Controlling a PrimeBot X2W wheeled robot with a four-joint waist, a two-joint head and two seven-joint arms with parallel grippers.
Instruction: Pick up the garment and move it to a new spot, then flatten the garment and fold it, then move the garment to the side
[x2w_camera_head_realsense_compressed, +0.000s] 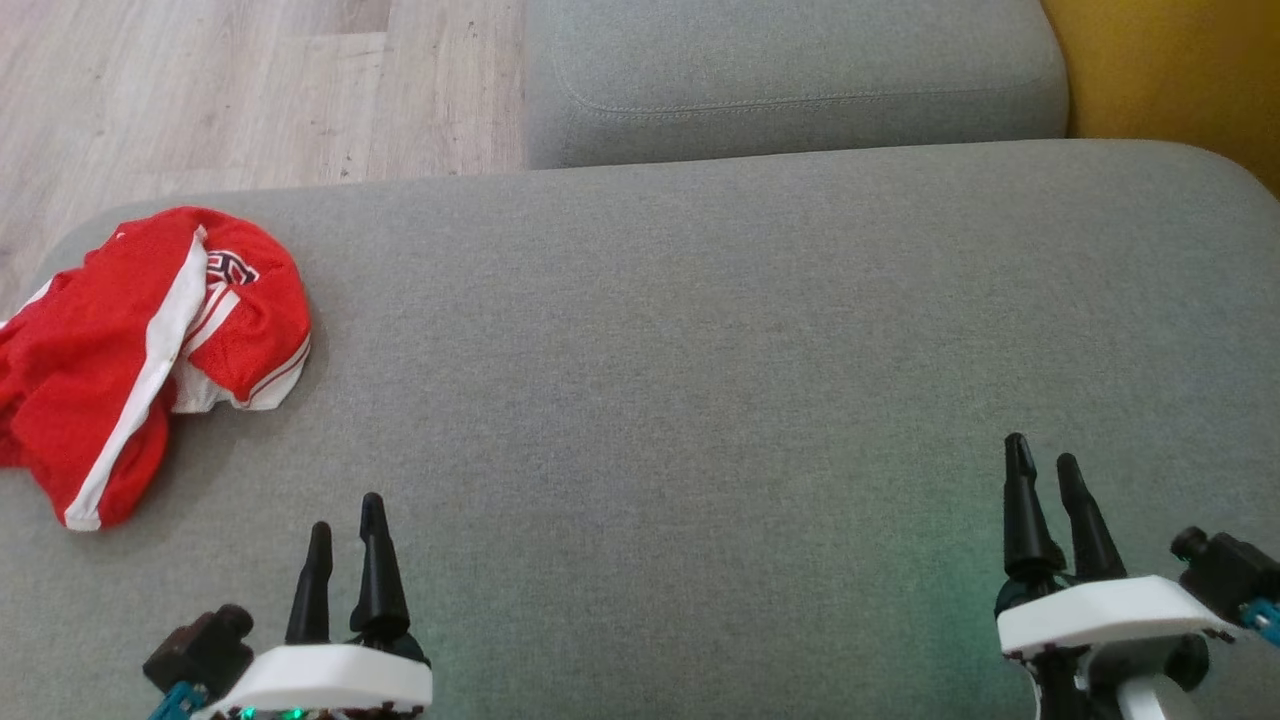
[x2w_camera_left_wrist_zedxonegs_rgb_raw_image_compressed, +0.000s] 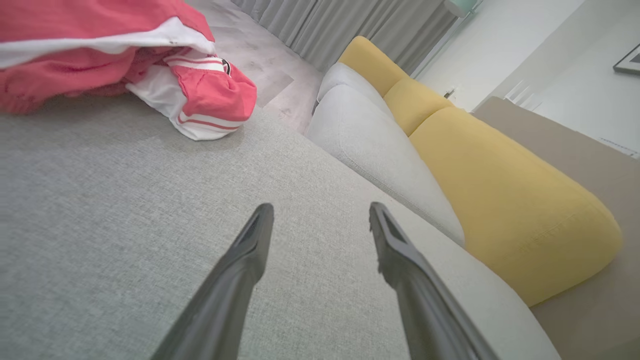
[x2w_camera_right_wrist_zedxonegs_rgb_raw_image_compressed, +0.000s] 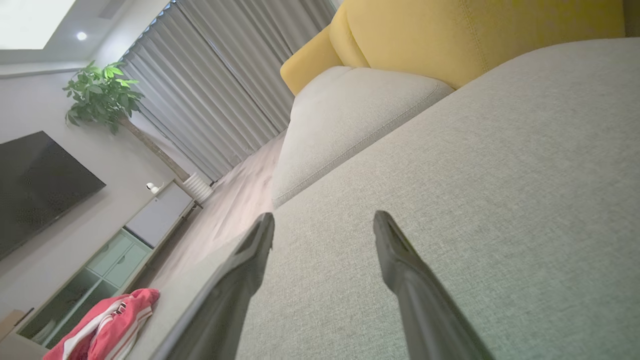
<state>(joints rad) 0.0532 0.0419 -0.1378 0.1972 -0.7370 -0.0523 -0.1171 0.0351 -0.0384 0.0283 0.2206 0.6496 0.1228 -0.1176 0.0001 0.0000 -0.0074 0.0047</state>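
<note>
The crumpled red and white mesh shirt (x2w_camera_head_realsense_compressed: 100, 340) lies at the left edge of the grey sofa seat (x2w_camera_head_realsense_compressed: 700, 350), so the left jaws, wide apart and empty like the right jaws, should pinch a thick fold.

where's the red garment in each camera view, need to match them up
Head view: garment at far left, crumpled on the grey seat's edge.
Left wrist view: garment in the top left corner.
Right wrist view: garment at bottom left, small.
Shared landmark: the yellow cushion behind the grey seat.
</note>
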